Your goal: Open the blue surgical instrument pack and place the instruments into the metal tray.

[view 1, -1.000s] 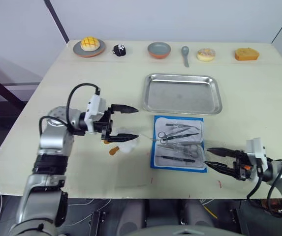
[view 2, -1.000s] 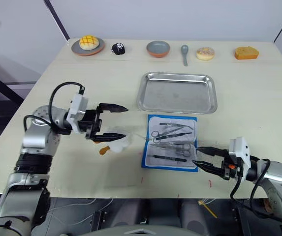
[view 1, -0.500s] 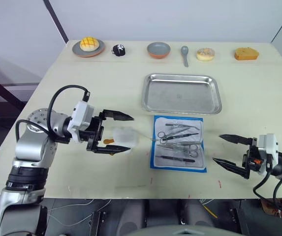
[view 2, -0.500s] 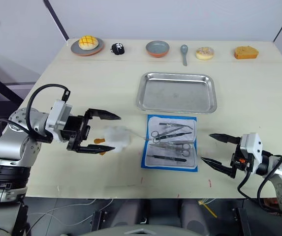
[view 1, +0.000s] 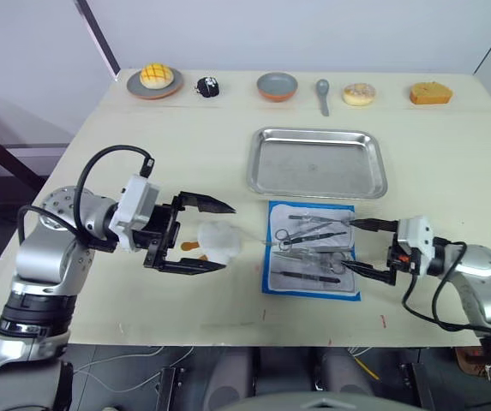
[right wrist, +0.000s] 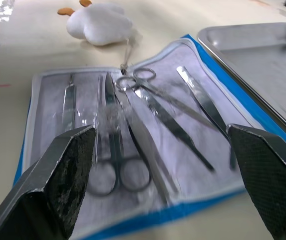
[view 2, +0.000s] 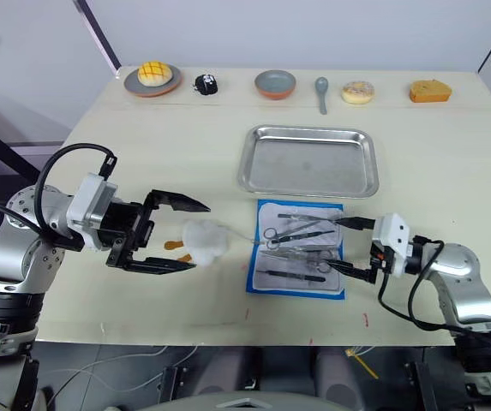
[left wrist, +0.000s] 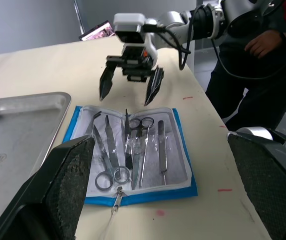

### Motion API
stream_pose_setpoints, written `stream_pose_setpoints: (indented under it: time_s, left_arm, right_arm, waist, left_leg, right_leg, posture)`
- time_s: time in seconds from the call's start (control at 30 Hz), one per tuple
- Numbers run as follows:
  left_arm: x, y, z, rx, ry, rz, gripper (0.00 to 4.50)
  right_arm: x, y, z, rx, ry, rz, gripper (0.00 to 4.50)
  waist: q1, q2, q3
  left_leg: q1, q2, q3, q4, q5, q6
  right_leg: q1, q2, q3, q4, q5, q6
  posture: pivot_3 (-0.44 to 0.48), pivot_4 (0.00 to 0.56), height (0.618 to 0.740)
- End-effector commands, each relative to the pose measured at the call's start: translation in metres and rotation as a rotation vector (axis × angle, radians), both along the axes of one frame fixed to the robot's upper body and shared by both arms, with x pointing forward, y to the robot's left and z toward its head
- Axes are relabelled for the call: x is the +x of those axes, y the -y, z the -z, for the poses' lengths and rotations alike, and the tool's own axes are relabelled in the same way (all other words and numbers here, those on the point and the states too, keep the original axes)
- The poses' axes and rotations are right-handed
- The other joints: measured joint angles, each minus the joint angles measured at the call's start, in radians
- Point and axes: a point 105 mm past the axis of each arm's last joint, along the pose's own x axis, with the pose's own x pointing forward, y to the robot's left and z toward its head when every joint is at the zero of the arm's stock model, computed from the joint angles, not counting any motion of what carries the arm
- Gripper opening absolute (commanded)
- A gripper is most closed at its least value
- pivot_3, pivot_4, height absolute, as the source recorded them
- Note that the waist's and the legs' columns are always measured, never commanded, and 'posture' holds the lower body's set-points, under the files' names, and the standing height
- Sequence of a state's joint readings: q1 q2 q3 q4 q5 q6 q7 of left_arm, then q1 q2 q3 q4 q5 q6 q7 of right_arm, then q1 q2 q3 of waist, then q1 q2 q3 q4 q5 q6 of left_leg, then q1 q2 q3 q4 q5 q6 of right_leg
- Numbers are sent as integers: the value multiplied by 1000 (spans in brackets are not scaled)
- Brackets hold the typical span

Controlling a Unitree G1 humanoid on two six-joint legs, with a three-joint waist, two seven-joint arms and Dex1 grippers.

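**Left eye view: pack lies open, right gripper lined up for a pick**

Left eye view has the blue surgical instrument pack (view 1: 311,248) lying open and flat on the table (view 1: 451,171), white inner side up, blue border round it. It sits just below the metal tray (view 1: 317,162), near but apart; tray looks bare. The instruments (view 1: 312,247) are all in the pack: ring-handled scissors/forceps and slim tweezers, side by side, some crossing at the handles. A clear film seems to lie over part of them, can't be sure.

Right gripper (view 1: 365,250) is at the pack's right edge, fingers wide apart, nothing held, tips over the instrument ends nearest it. Left gripper (view 1: 198,236) sits well to the left of the pack, also wide open and empty, fingers either side of the white plush toy (view 1: 215,242) w/ orange parts but not visibly touching it.

Step in hand, as I read it: first pick w/ the right. To do it well: choose one outer tool, the tweezers on the tray side look most free, narrow the fingers before descending so the neighbours aren't dragged, grip mid-shaft, lift straight up. Pack may slide or lift w/ the tool; left could pin its near corner. Toy is off-task, leave it.
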State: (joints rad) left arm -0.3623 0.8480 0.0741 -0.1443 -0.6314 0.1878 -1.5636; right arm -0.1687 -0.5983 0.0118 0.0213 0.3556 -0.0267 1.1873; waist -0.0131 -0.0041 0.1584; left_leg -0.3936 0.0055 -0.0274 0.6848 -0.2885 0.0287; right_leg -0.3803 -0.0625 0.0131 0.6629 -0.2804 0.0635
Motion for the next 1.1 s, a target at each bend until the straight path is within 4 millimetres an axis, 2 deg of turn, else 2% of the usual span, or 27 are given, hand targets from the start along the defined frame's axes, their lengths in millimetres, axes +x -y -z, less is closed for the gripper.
stream_pose_setpoints:
  time_s: [0.03,0.4,0.57,0.93,1.1]
  left_arm:
    - [-8,2,-7,18,41,48,4500]
    - [-11,4,-4,10,48,59,4500]
    - [-10,2,0,27,51,63,4500]
    - [-3,1,4,24,54,46,4500]
    - [11,7,4,-17,58,-12,4500]
  right_arm:
    - [3,-3,-2,1,25,-15,4385]
    - [7,-4,27,-10,-29,0,4385]
    - [5,2,43,-62,-61,6,4385]
    - [2,2,58,-105,-116,-2,4385]
    - [0,1,61,-107,-133,-5,4385]
  waist:
    - [0,0,0]
    - [-1,1,1]
    - [-1,1,1]
    - [-1,1,0]
    - [-1,0,0]
  left_leg:
    - [0,0,0,0,0,0]
    - [0,0,0,0,0,0]
    - [0,0,0,0,0,0]
    - [1,0,1,0,0,0]
    - [3,0,1,0,0,0]
  right_leg:
    - [0,0,0,0,0,0]
    - [-1,0,0,0,0,0]
    - [-1,0,1,0,0,0]
    - [0,0,1,0,0,0]
    - [2,0,1,0,0,0]
  posture:
    - [0,150,740]
    - [0,150,740]
    - [0,150,740]
    - [0,150,740]
    - [0,150,740]
